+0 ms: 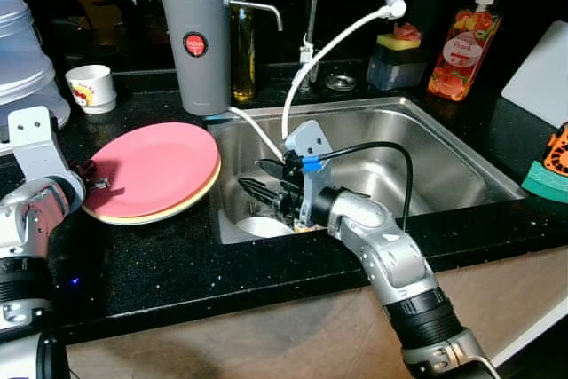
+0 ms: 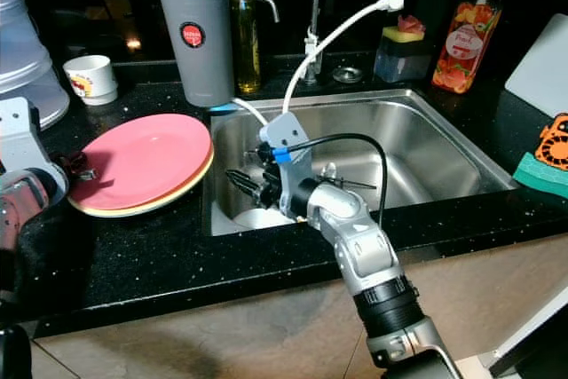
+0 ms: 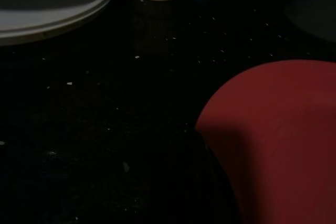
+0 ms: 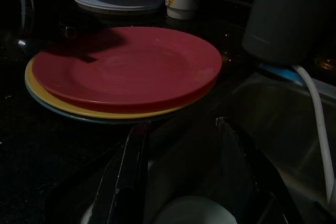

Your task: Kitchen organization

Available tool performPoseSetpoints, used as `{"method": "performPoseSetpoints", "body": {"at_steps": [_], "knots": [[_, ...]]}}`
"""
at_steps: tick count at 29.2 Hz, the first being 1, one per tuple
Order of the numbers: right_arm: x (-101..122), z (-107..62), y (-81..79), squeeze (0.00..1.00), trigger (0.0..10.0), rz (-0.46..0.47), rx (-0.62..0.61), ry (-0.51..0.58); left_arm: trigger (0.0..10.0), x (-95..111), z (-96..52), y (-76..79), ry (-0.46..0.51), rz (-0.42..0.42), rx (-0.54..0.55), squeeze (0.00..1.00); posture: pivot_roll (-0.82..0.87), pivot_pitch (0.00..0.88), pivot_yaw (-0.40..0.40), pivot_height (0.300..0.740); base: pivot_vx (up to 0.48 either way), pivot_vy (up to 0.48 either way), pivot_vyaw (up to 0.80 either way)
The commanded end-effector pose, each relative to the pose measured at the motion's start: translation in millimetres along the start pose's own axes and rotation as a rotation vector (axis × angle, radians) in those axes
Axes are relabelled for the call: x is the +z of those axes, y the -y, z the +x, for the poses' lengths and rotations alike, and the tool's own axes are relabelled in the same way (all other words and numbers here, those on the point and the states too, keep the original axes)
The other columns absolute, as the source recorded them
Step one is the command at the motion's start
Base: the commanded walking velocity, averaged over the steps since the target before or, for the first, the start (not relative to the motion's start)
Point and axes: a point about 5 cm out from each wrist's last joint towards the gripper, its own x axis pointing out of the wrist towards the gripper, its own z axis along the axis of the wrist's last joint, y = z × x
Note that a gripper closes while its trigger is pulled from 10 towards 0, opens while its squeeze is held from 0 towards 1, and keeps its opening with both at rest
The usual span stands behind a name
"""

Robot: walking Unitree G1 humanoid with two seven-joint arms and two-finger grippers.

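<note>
Right gripper [image 1: 266, 185] is held level above the sink's [image 1: 461, 144] left end, fingers spread and empty, above a white dish [image 1: 264, 226]; stacked plates [image 1: 155, 170] rest on the tabletop beside that edge.

The right silver arm [image 1: 399, 277] reaches up and forward over the front edge of the stainless steel sink [image 1: 461, 153], its wrist level over the basin's left end. The right gripper [image 4: 184, 171] of two long black fingers [image 4: 128, 169] is spread apart there. Left of the sink, the left silver arm [image 1: 31, 210] hangs low, and its left gripper [image 1: 89, 175] is hard to read.
</note>
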Motion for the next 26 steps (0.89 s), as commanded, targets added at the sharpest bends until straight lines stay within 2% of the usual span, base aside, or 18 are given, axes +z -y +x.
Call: {"method": "performPoseSetpoints", "body": {"at_steps": [1,8,13,14,16,20,23,25,26], "knots": [[1,0.3,0.7,0.0,10.0,-0.002,-0.002,0.011,0.0,-3,0.5,-8.3,-0.022,0.01,0.045,0.0,0.05,0.093,0.008,0.74,0.0,0.0,0.0],[1,0.5,0.7,0.0,10.0,0.003,-0.004,0.015,0.0,4,-0.5,-12.2,0.013,0.028,0.076,0.0,0.05,0.092,0.01,0.74,0.0,0.0,0.0],[3,-0.1,2.5,0.0,10.0,0.016,-0.01,0.026,0.0,30,-4.7,-12.4,0.174,0.051,0.107,0.0,0.05,0.093,0.009,0.74,0.0,0.0,0.0],[3,-0.1,2.5,0.0,10.0,0.016,-0.01,0.026,0.0,30,-4.7,-12.4,0.174,0.051,0.107,0.0,0.05,0.093,0.009,0.74,0.0,0.0,0.0],[4,0.0,3.0,0.0,10.0,0.02,-0.011,0.031,0.0,41,-7.0,-10.6,0.233,0.06,0.112,0.0,0.05,0.093,0.008,0.74,0.0,0.0,0.0],[7,0.9,3.8,0.0,10.0,0.026,-0.014,0.041,0.0,61,-12.8,-3.6,0.343,0.035,0.084,0.0,0.05,0.093,0.007,0.74,0.0,0.0,0.0],[7,1.1,4.0,0.0,10.0,0.028,-0.015,0.045,0.0,67,-14.8,-1.0,0.383,0.017,0.074,0.0,0.05,0.093,0.007,0.74,0.0,0.0,0.0],[8,1.1,4.0,0.0,10.0,0.027,-0.015,0.046,0.0,62,-11.9,2.3,0.321,0.042,0.047,0.0,0.05,0.093,0.007,0.74,0.0,0.0,0.0],[8,1.1,4.0,0.0,10.0,0.027,-0.015,0.046,0.0,62,-11.9,2.3,0.321,0.042,0.047,0.0,0.05,0.093,0.007,0.74,0.0,0.0,0.0]]}}
